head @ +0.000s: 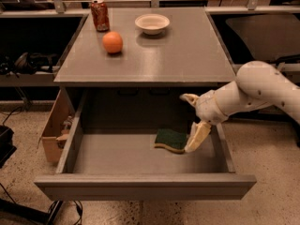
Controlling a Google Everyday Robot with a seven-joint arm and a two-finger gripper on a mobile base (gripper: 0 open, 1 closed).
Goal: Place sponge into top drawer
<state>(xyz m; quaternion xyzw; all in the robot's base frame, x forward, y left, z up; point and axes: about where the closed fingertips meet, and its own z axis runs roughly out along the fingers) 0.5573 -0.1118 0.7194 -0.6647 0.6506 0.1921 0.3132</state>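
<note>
The sponge (pixel 170 140), dark green on top with a pale yellow edge, lies flat on the floor of the open top drawer (pixel 145 185), right of its middle. My gripper (pixel 193 121) hangs over the drawer's right side, just right of the sponge. Its fingers are spread: one finger (pixel 198 137) points down beside the sponge's right edge, the other (pixel 189 98) points up and left. The gripper holds nothing.
On the cabinet top (pixel 187 55) stand a red soda can (pixel 100 14), an orange (pixel 112 42) and a white bowl (pixel 152 23). A cardboard box (pixel 55 124) sits on the floor left of the drawer. My white arm (pixel 262 88) reaches in from the right.
</note>
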